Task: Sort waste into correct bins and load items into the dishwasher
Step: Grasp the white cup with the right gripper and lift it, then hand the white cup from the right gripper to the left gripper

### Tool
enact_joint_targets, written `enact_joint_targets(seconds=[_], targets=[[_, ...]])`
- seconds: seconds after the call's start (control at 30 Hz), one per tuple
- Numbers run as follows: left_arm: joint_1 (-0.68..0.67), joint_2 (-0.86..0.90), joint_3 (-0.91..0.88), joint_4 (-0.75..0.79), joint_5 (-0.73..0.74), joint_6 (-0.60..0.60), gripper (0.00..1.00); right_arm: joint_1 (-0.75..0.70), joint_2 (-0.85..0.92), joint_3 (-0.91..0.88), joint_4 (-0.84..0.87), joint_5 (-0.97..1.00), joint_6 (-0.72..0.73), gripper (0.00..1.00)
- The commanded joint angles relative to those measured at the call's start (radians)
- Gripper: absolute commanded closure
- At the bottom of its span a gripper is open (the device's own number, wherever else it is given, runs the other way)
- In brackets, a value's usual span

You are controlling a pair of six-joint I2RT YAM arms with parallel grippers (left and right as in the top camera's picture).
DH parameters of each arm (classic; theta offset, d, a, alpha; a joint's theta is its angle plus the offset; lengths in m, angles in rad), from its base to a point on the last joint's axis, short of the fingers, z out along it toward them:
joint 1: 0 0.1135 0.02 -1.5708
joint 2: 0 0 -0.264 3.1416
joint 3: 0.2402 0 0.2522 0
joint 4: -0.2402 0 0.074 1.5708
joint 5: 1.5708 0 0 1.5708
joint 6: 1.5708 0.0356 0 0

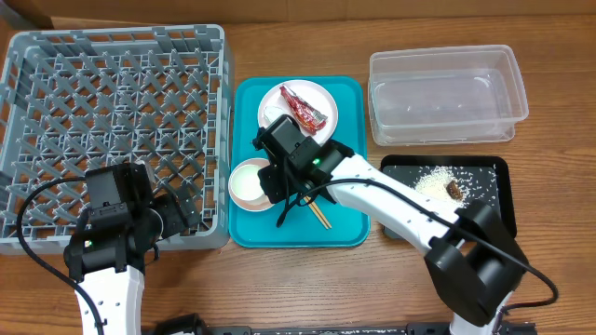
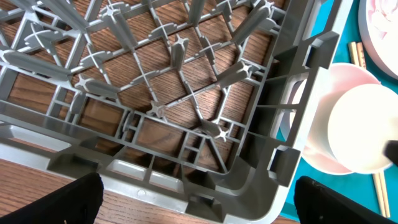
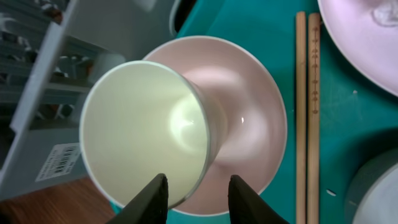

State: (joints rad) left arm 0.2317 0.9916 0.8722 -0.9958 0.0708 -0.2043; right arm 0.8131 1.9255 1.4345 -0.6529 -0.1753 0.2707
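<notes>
My right gripper [image 3: 198, 198] [image 1: 268, 179] is closing on the rim of the small white cup [image 3: 140, 130], one finger inside and one outside. The cup tilts left with its base in the pale pink bowl [image 3: 249, 118] on the teal tray [image 1: 349, 93]. The wooden chopsticks [image 3: 308, 93] lie right of the bowl. The white plate [image 1: 279, 104] holds the red foil wrapper [image 1: 307, 110]. An edge of the grey bowl [image 3: 376, 193] shows. My left gripper [image 2: 196, 202] is open and empty at the near right corner of the grey dish rack [image 1: 112, 112].
The clear tub [image 1: 447, 93] stands at the back right. The black tray [image 1: 494, 200] in front of it holds rice grains [image 1: 430, 181] and a brown lump [image 1: 453, 190]. The rack wall [image 2: 292, 124] stands right beside the pink bowl [image 2: 367, 81].
</notes>
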Motion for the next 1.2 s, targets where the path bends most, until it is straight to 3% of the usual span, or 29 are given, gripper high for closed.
enact_joint_targets(seconds=[0.0, 0.27, 0.7, 0.9, 1.17], targets=[[0.005, 0.002, 0.027, 0.002, 0.008, -0.006, 0.01, 0.006, 0.024, 0.012, 0.011, 0.018, 0.023, 0.67], [0.005, 0.002, 0.027, 0.001, 0.008, -0.006, 0.01, -0.013, 0.027, 0.014, 0.018, 0.018, 0.023, 0.96], [0.003, 0.002, 0.027, 0.02, 0.071, -0.005, 0.0, -0.178, -0.196, 0.089, -0.056, 0.018, 0.021, 0.96], [0.003, 0.002, 0.027, 0.108, 0.284, 0.006, 0.02, -0.327, -0.322, 0.093, -0.137, -0.019, 0.053, 0.96], [-0.11, 0.021, 0.027, 0.316, 0.541, 0.017, 0.04, -0.476, -0.318, 0.078, -0.248, -0.36, 0.06, 0.96]])
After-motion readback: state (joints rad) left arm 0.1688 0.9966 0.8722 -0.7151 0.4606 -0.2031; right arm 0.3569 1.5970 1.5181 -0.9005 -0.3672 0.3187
